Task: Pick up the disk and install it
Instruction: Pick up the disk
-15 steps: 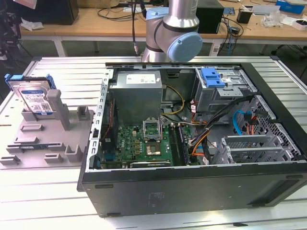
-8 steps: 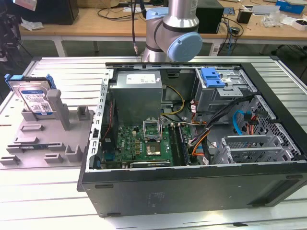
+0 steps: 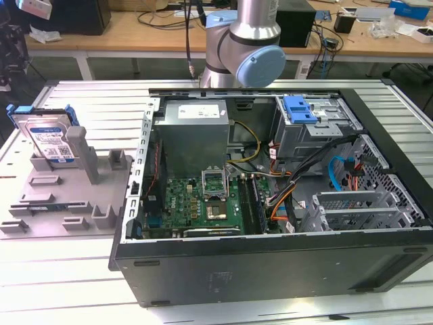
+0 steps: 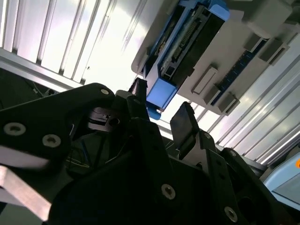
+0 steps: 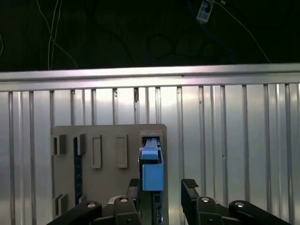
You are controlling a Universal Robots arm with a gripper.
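Observation:
The disk [image 3: 51,135] is a silver hard drive with a white-and-blue label in a blue bracket. It stands on edge in a grey fixture [image 3: 67,196] at the exterior view's left. In both wrist views my gripper [image 5: 161,187] [image 4: 161,105] is open. Its two dark fingers [image 5: 190,186] are spread well above the fixture [image 5: 108,159], and nothing is between them. The disk's blue bracket end [image 5: 152,171] [image 4: 161,91] lines up with the gap, closer to one finger. The drive's connector edge [image 4: 185,47] faces the second wrist view. The arm's joint [image 3: 243,47] rises at the back.
An open computer case [image 3: 270,203] lies on the slatted metal table [image 3: 101,101], right of the fixture. Inside are a motherboard [image 3: 203,200], a grey power supply [image 3: 193,128], cables and a drive cage with a lighter-blue latch [image 3: 301,112]. The table's edge [image 5: 150,75] lies beyond the fixture.

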